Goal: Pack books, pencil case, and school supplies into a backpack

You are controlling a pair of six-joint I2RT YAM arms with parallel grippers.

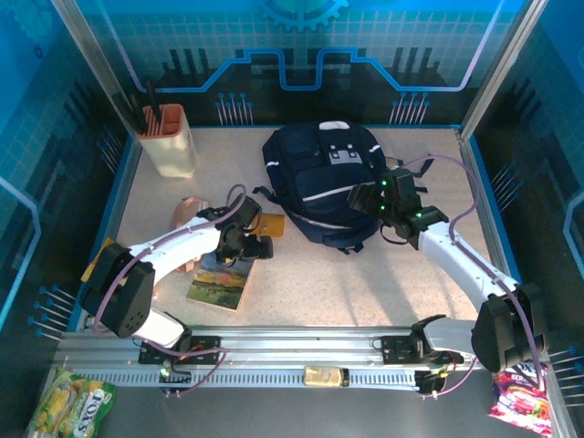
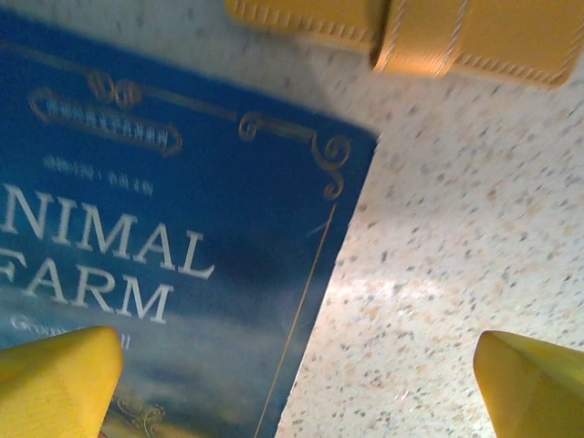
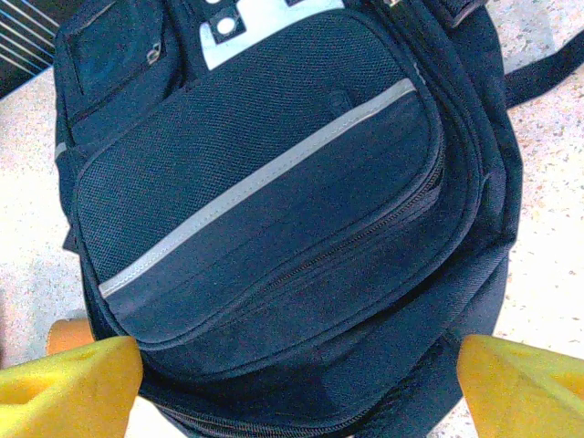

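The navy backpack [image 1: 321,182] lies flat at the middle back, its zips closed in the right wrist view. My right gripper [image 1: 388,196] hovers open over the backpack's front pocket [image 3: 274,182], yellow fingertips [image 3: 73,388] wide on either side. The blue "Animal Farm" book [image 1: 221,283] lies flat on the table. My left gripper [image 2: 297,392] is open just above the book's [image 2: 155,246] right edge, holding nothing. A mustard-yellow stitched pencil case [image 2: 411,27] lies just beyond that book, left of the backpack [image 1: 271,224].
A pale holder [image 1: 169,141] with dark pens stands at the back left. A pink object [image 1: 190,212] lies by the left arm. Blue walls fence the table. Snack bags [image 1: 68,401] lie in front of the rail.
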